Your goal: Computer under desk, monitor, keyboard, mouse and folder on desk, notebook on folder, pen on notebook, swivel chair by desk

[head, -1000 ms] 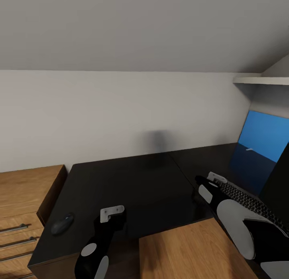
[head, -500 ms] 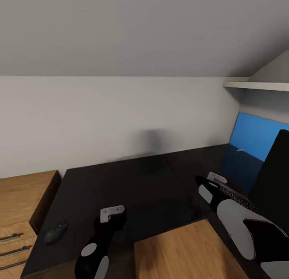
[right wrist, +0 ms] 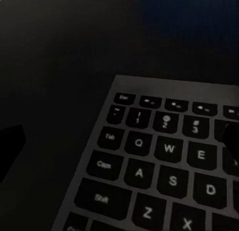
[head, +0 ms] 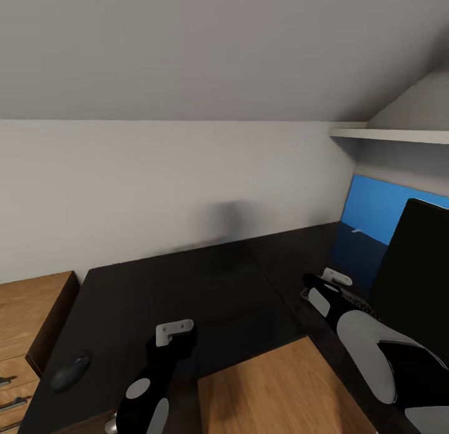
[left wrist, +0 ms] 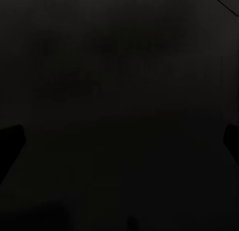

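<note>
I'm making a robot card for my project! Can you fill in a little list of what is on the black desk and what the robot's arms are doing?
desk: glossy black, L-shaped, against a white wall
mouse: on the desk near its left end
keyboard: on the desk in front of the monitor
monitor: on the desk at the right, screen dark
left gripper: over bare desk, holding nothing
right gripper: over the keyboard's corner
jaws: hard to tell if open

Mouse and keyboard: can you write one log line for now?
mouse: desk's left end | keyboard: below right claw, beside monitor
</note>
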`<state>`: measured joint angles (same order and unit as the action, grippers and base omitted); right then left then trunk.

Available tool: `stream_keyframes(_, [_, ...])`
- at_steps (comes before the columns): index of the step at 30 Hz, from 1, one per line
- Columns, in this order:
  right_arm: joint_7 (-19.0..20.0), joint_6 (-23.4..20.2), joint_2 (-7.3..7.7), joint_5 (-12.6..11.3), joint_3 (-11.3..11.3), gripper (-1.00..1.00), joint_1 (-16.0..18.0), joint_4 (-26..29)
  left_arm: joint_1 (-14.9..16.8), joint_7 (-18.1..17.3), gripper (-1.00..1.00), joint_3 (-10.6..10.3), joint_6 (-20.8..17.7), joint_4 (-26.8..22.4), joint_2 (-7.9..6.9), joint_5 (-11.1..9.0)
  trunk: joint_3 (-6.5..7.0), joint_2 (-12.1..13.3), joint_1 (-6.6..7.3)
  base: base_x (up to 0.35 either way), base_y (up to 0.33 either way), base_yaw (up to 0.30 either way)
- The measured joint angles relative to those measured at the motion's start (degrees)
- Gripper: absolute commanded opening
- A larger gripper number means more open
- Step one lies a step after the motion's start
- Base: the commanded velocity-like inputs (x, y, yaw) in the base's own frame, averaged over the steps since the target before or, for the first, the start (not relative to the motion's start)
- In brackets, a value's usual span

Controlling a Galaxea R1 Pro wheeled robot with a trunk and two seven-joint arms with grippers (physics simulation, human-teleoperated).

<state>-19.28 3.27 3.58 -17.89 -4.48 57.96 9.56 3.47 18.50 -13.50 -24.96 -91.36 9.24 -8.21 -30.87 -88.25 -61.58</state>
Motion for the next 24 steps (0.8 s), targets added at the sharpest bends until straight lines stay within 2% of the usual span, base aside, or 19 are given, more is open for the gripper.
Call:
stream_keyframes(4, [0.04,0.00,-0.02,0.00,0.00,1.00,0.00,-0.07,0.00,-0.04,1.00,-0.01,0.07,-0.24,0.00,-0.05,0.00,0.00,0.00,0.000,0.000,-0.004])
stream_keyframes(24, [-0.55,-0.08,0.31,0.30,0.16,1.00,0.00,0.12,0.00,0.04,1.00,-0.03,0.08,-0.51,0.09,-0.06,-3.58,-8.01,-4.39,0.000,0.000,0.000])
